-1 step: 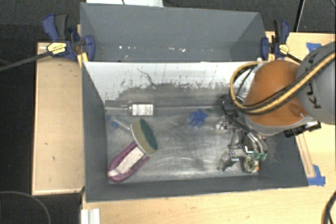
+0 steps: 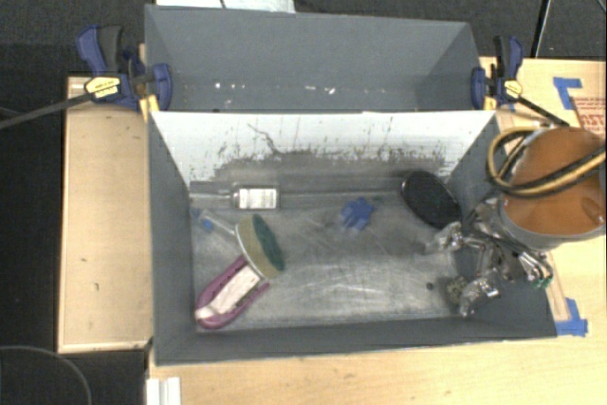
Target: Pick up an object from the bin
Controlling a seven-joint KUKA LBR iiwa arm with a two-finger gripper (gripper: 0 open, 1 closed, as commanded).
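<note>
My gripper [image 2: 463, 266] sits low in the near right corner of the bin [image 2: 173, 251], its fingers spread with nothing between them. The nearest thing is a black oval object [image 2: 429, 198], just up and to the left of it, close against the right wall. I'd judge it smooth, hard and fairly light, so apt to slip. I'd close across its narrow width at the middle, not at its tapered ends.

A clear tube [image 2: 254, 197] lies at the back, a small blue bit [image 2: 356, 213] near it. A green pad [image 2: 264, 245] touches a purple pouch [image 2: 228, 297].
</note>
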